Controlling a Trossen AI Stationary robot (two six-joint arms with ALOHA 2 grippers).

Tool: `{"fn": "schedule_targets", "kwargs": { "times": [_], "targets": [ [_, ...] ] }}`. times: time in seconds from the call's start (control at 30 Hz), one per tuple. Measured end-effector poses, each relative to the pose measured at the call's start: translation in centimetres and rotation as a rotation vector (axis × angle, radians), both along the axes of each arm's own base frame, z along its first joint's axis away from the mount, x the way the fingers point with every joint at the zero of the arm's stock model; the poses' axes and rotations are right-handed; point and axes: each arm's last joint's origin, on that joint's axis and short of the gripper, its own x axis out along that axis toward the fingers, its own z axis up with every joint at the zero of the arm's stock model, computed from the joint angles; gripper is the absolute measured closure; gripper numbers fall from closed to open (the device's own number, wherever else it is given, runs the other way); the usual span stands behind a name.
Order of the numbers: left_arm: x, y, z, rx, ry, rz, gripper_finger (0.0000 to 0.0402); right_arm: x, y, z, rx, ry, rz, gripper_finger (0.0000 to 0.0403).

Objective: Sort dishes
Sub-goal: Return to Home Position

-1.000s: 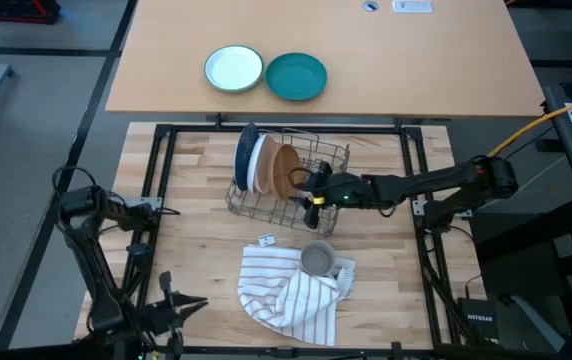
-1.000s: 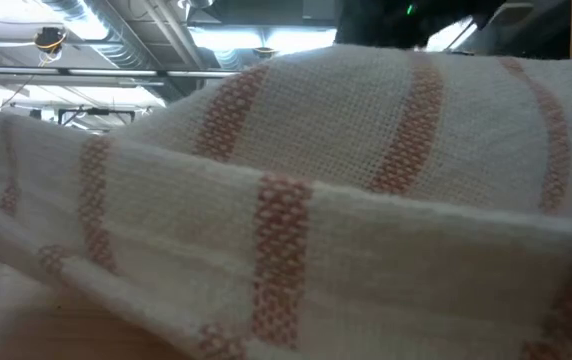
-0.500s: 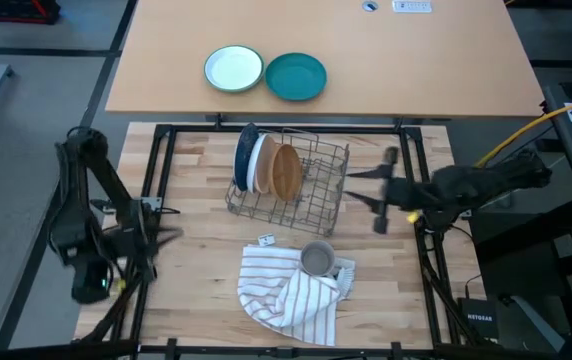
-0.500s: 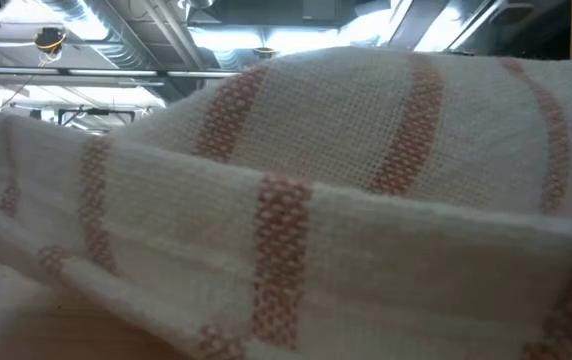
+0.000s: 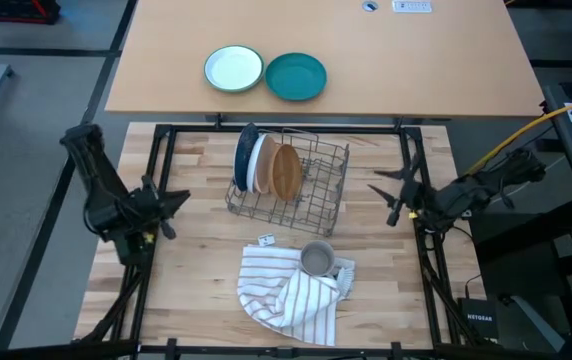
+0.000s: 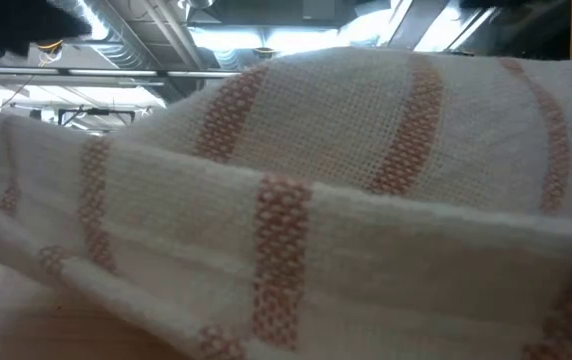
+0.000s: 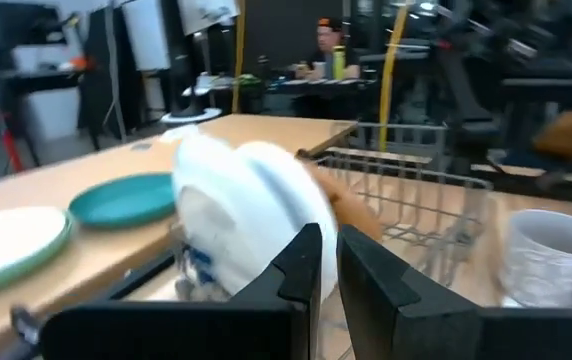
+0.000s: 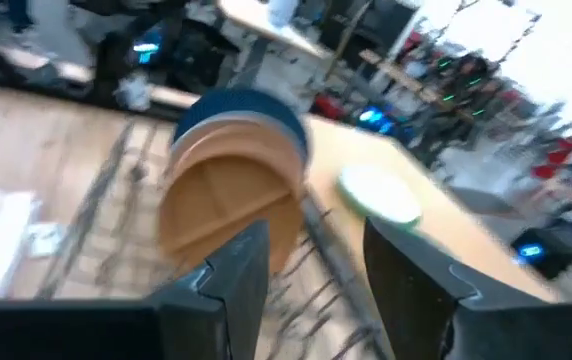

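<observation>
I see the blue plate [image 5: 245,152], white plate, tan plate and brown plate, all 4 upright in the rack [image 5: 328,203], wires propping them; right pincer [image 8: 316,245] spread, empty, nearby; left pincer [image 7: 328,255] pressed together at the tabletop's [image 5: 206,255] left edge.

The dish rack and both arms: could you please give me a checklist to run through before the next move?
1. Blue plate, white plate, tan plate, brown plate on edge in the dish rack: ok.
2. Right gripper open, empty, apart from the rack: ok.
3. Left gripper shut, empty, at the table's left edge: ok.
4. Mug on the towel, apart from both grippers: ok.
5. Low view blocked by the towel: not ok.
</observation>
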Motion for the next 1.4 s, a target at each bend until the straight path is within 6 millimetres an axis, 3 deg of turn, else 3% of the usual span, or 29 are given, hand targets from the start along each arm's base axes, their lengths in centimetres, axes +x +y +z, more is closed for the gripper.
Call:
{"fn": "schedule_targets", "kwargs": {
  "times": [0.2, 0.33, 0.7, 0.87, 1.07, 1.23, 1.4],
  "targets": [
    [0.0, 1.0, -4.4, -0.087, -0.052, 0.059, 0.0373, -1.1, -0.5, -5.9, 0.099, 0.032, 0.044, 0.0235],
    [0.2, 1.5, -6.2, -0.138, -0.088, 0.113, 0.0373, -1.4, -0.5, -9.6, 0.17, 0.028, 0.069, 0.0235],
    [2.6, 1.1, -7.4, -0.18, -0.141, 0.287, 0.0373, -1.3, -0.2, -15.0, 0.176, 0.041, 0.162, 0.0235],
    [4.2, -0.1, -7.4, -0.236, -0.106, 0.27, 0.0373, -0.9, 0.3, -14.7, 0.202, -0.013, 0.326, 0.0235],
    [7.0, -1.0, -6.1, -0.251, 0.01, 0.157, 0.0373, -0.9, 0.5, -12.5, 0.053, -0.121, 0.416, 0.0235],
    [9.5, 0.3, -4.3, -0.116, 0.074, 0.023, 0.0373, -1.2, 0.4, -11.4, -0.018, -0.149, 0.435, 0.0235],
    [9.6, 2.6, -3.1, -0.006, 0.081, 0.098, 0.0373, -1.7, 0.3, -11.1, -0.054, -0.154, 0.487, 0.0235]
  ]
}}
